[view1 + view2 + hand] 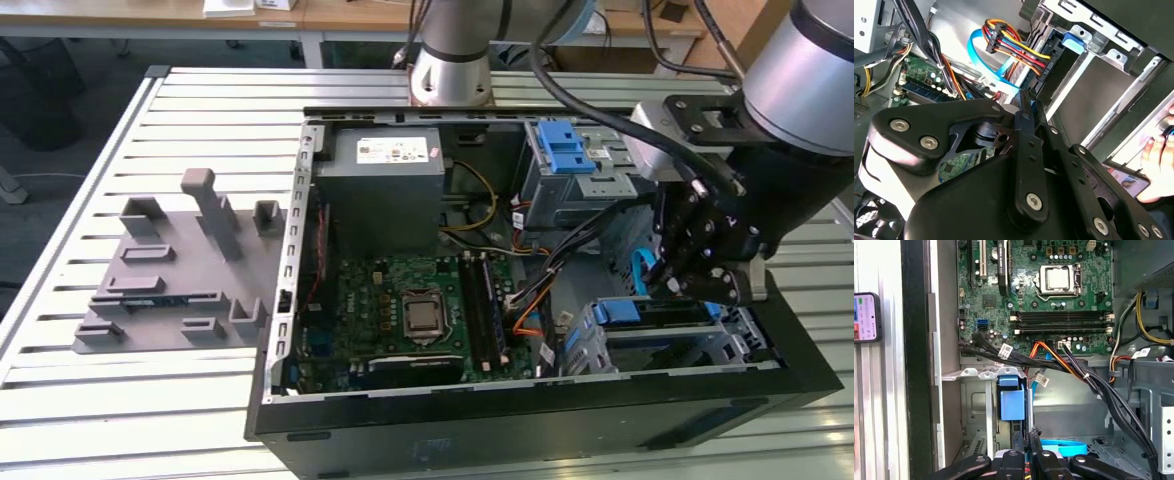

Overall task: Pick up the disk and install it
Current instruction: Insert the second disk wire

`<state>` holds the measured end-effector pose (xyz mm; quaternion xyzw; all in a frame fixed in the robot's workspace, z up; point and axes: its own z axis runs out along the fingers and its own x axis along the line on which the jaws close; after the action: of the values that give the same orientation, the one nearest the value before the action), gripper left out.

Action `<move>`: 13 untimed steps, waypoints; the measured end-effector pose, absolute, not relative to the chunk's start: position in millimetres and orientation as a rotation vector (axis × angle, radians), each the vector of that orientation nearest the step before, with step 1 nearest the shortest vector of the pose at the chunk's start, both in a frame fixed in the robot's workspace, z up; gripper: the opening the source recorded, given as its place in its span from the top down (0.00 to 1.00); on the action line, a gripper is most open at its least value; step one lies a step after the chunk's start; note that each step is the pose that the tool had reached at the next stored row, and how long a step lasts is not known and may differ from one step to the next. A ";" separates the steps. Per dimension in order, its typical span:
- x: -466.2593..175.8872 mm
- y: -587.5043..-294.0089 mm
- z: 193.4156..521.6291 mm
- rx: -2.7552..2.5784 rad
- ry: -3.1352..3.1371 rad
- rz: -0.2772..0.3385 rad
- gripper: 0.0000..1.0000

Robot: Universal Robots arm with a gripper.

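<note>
The disk (650, 312) stands on edge in the drive cage (727, 350) at the near corner of the open computer case, on the exterior view's right. Its blue plastic frame (1011, 402) faces up out of the cage. My gripper (705, 292) hangs straight over that cage from the arm. In the first wrist view the gripper (1029, 436) has its fingers shut together at the end of the disk's blue frame. I cannot tell whether they touch it. In the second wrist view the gripper (1028, 102) points at the cage with a blue flat cable (985, 65) behind it.
The case holds a motherboard (400, 310), a grey power supply box (387, 190) and an upper bay with a blue latch (567, 150). Cable bundles (1054, 362) cross beside the cage. A grey fixture (174, 270) lies on the slatted table. A hand (1159, 155) is near a phone (1126, 181) on the table.
</note>
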<state>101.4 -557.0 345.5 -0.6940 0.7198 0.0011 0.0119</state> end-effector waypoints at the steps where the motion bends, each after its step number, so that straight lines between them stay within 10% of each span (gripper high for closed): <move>1: 101.3 -557.1 345.1 -2.163 2.243 0.001 0.84; 13: 101.3 -559.6 338.0 -2.157 2.236 -0.001 0.84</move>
<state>101.3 -559.6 338.0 -0.6942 0.7196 -0.0004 0.0173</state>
